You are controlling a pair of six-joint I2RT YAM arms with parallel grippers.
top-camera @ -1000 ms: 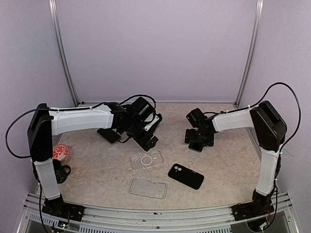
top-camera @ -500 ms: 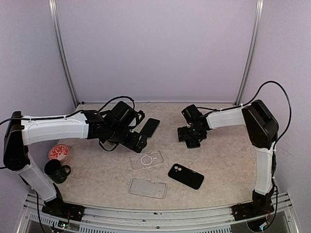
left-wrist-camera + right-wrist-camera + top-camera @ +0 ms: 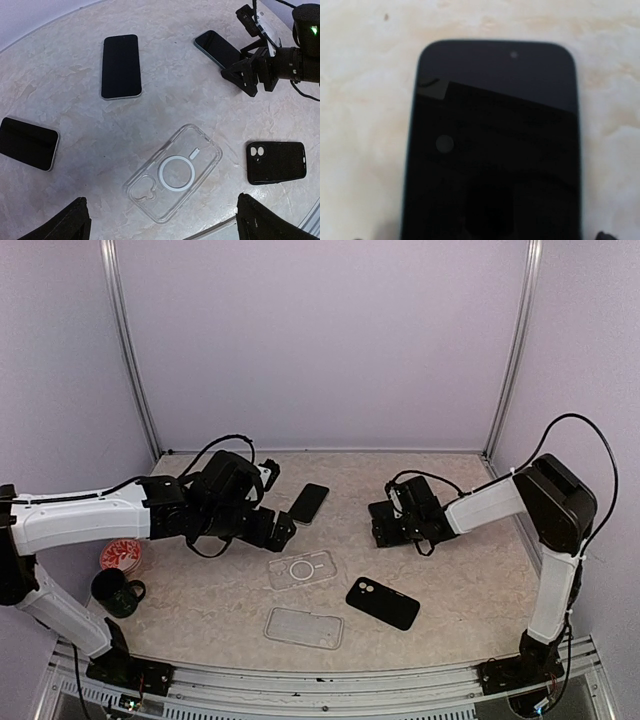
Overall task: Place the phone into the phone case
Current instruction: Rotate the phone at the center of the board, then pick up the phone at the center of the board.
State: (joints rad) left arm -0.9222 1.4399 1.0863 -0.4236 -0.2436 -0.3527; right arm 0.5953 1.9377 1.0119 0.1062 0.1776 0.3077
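Three dark phones lie screen up in the left wrist view: one at the back (image 3: 120,66), one at the left (image 3: 27,143), one at the right (image 3: 218,48). A clear phone case with a white ring (image 3: 173,172) (image 3: 301,569) lies below my open left gripper (image 3: 167,232) (image 3: 272,532), which holds nothing. My right gripper (image 3: 380,525) (image 3: 250,75) hovers open just over the right phone (image 3: 492,145), which fills its wrist view. The back phone (image 3: 309,502) lies between the two grippers.
A black phone case (image 3: 382,602) and a second clear case (image 3: 304,628) lie nearer the front edge. At the left stand a black mug (image 3: 118,592) and a red round item (image 3: 125,555). Walls close in the back and both sides.
My left arm has swung left and risen, uncovering the back phone. My right gripper has shifted slightly over its phone. Both grippers stayed open.
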